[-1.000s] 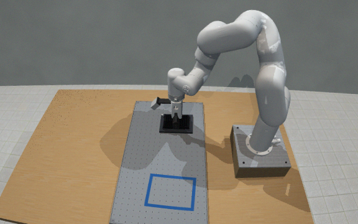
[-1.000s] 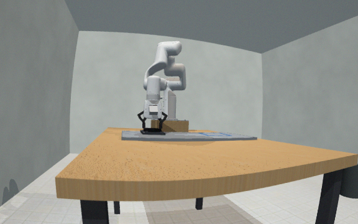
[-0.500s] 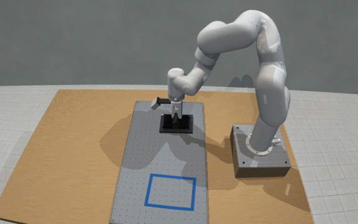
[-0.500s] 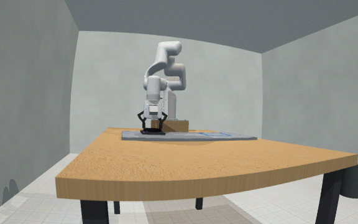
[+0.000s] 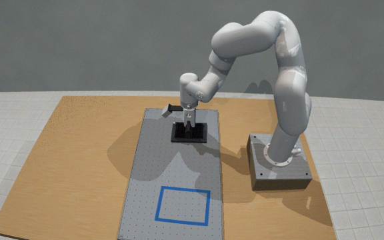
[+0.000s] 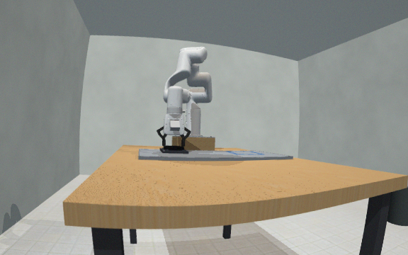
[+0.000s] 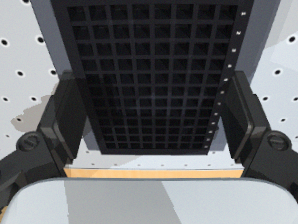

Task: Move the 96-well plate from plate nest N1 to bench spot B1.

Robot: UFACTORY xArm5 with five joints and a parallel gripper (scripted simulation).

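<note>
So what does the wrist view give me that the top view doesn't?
Only the wrist view shows the 96-well plate's well grid close up, with a finger pressed against each long side. Only the top view shows the blue taped outline nearer the camera on the grey deck, the arm's base block and the table. Both show the claw shut on the plate, on the perforated deck.
</note>
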